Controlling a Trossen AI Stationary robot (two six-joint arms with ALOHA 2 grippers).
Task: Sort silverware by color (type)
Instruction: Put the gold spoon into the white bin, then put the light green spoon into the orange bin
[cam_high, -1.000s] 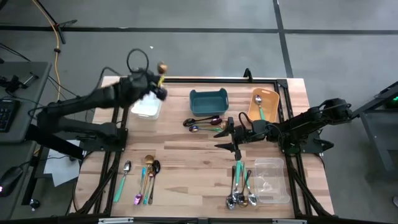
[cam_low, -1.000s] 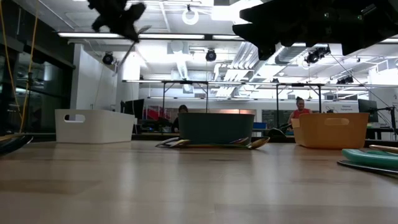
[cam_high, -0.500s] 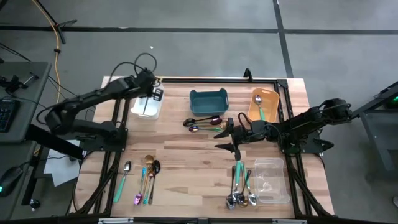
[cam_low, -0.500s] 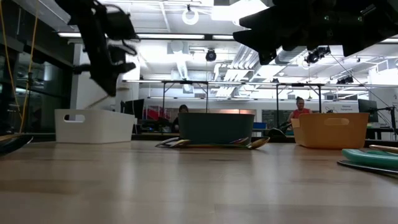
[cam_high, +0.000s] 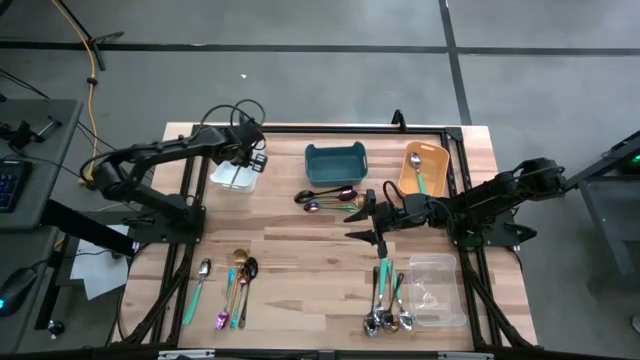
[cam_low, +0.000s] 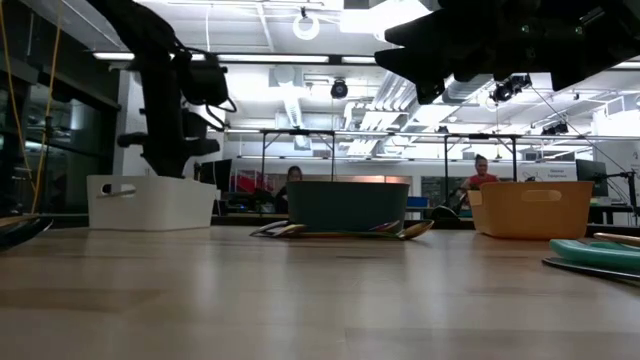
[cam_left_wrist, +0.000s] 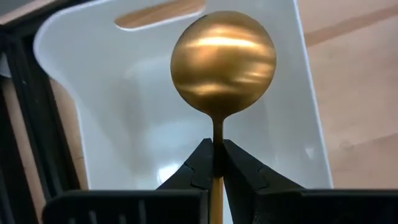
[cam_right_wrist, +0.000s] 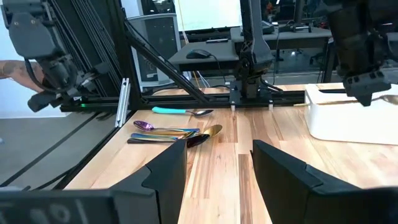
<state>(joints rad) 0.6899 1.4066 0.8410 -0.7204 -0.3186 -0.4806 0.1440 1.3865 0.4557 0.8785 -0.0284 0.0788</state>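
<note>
The silverware lies in several groups on the worktop (cam_high: 300, 240), placed here relative to the teal bin (cam_high: 335, 163) at the far middle. Well to the left of the teal bin, the left gripper (cam_left_wrist: 214, 163) hangs over the white bin (cam_high: 236, 172); its fingers (cam_left_wrist: 199, 167) are pinched on the stem of a gold spoon (cam_left_wrist: 222, 62), whose round bowl sits above the white bin's interior. In the low view the left arm stands directly over that white bin (cam_low: 152, 202).

Nearer the front edge and left of the teal bin lies a mixed group (cam_high: 228, 290) of silver, gold, black, teal-handled and purple pieces, handles roughly parallel. Just in front of the teal bin lies a small cluster (cam_high: 328, 197) of dark, purple and gold spoons.

To the right of that cluster, the right gripper (cam_high: 372, 222) hovers above the worktop with its fingers (cam_right_wrist: 168, 167) spread wide and empty. In front of it, toward the near edge, a bundle (cam_high: 387, 300) of silver and teal-handled pieces lies just beside the clear bin (cam_high: 435, 292).

Right of the teal bin, the orange bin (cam_high: 424, 168) holds a teal-handled spoon (cam_high: 417, 172).
</note>
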